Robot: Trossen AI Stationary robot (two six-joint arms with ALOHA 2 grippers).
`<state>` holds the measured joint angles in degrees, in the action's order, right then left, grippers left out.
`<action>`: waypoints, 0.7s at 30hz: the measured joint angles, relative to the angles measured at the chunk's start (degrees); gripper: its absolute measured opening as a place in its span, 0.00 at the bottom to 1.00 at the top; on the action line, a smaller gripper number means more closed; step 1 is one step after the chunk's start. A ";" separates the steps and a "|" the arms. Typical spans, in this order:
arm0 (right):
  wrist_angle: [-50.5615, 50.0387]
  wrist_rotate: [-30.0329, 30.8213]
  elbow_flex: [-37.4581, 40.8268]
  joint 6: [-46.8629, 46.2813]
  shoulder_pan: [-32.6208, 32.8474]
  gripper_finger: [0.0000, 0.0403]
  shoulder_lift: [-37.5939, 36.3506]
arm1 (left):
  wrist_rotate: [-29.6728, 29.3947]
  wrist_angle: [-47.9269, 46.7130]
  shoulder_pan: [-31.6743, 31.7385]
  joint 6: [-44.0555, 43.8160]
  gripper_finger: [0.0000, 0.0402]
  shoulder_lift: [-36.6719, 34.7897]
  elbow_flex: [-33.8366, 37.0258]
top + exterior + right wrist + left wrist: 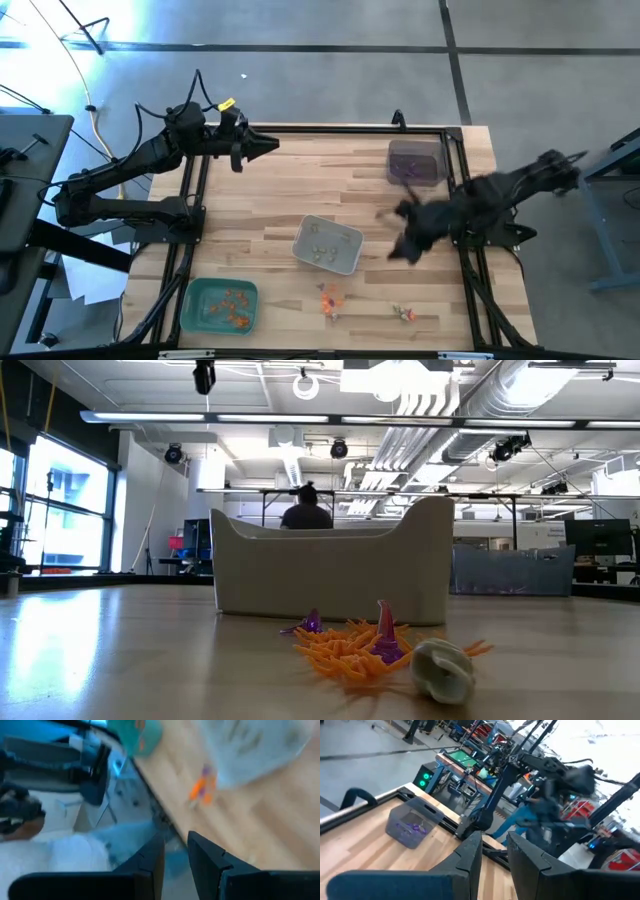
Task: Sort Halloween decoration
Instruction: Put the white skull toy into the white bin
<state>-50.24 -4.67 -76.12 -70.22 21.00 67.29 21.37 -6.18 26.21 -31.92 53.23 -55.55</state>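
Note:
Loose Halloween decoration lies near the table's front edge: an orange and purple heap (330, 298) (350, 645) (202, 787), a pale piece (443, 668) beside it, and a few small pieces (405, 314) farther right. More pieces lie sorted in three trays. My right gripper (403, 252) (176, 852) hangs blurred in the air right of the grey tray (328, 244), tipped downward; its fingers stand slightly apart with nothing between them. My left gripper (262, 147) (495, 855) waits level at the far left, fingers slightly apart and empty.
A dark tray (415, 162) (412, 825) with purple pieces stands at the far right. The green tray (220, 305) with orange pieces sits at the near left, and the grey tray holds pale ones. A black frame (455, 190) borders the table. A person (307, 508) sits in the room beyond.

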 joint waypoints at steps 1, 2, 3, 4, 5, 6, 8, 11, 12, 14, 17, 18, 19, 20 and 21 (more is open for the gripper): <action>1.12 -0.08 0.00 -2.96 2.13 0.19 1.41 | 0.00 -0.01 0.00 0.99 0.19 0.00 0.00; 1.73 -0.18 0.00 -5.93 4.14 0.19 2.82 | 0.00 0.00 0.00 1.93 0.19 0.00 0.00; 1.81 -0.33 0.00 -8.99 6.04 0.19 4.35 | 0.00 0.00 0.00 2.81 0.19 0.00 0.00; 1.66 -0.93 0.00 -11.75 7.81 0.19 5.82 | 0.00 0.00 0.00 3.91 0.19 0.00 0.00; 1.44 -2.01 0.00 -14.10 9.50 0.19 7.30 | 0.00 0.00 0.00 5.04 0.19 0.00 0.00; 1.17 -3.15 0.00 -16.05 10.95 0.19 8.88 | 0.00 0.00 0.00 6.15 0.19 0.00 0.00; 1.09 -4.68 0.00 -20.14 13.41 0.19 12.08 | 0.00 0.05 0.00 8.51 0.19 0.00 0.00; 1.97 -5.37 0.00 -24.93 15.88 0.19 16.57 | 0.04 0.05 0.00 11.29 0.19 0.00 0.00; 2.50 -5.35 0.00 -26.31 16.35 0.19 17.91 | 0.05 0.04 0.00 11.85 0.19 0.00 0.00; 4.05 -5.27 0.00 -28.67 16.73 0.19 20.33 | 0.11 0.03 0.00 12.58 0.19 0.00 0.00; 7.17 -5.32 0.00 -28.87 16.71 0.20 23.56 | 0.33 -0.01 0.00 12.59 0.19 0.00 0.00; 7.55 -5.48 0.00 -28.76 16.69 0.20 24.51 | 0.63 -0.01 0.00 12.57 0.19 0.00 0.00; 7.76 -5.65 0.00 -28.66 16.69 0.20 25.44 | 1.00 -0.14 0.00 12.55 0.19 -0.09 0.00; 7.86 -5.92 0.00 -28.41 16.67 0.21 26.30 | 1.69 -0.45 0.00 12.53 0.19 -0.26 0.00; 7.80 -6.34 0.01 -27.90 16.67 0.22 27.02 | 2.78 -0.56 0.00 12.57 0.19 -0.41 -0.01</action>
<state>-42.44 -11.00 -76.10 -98.12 37.67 94.31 24.14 -6.74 26.22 -19.35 52.82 -55.56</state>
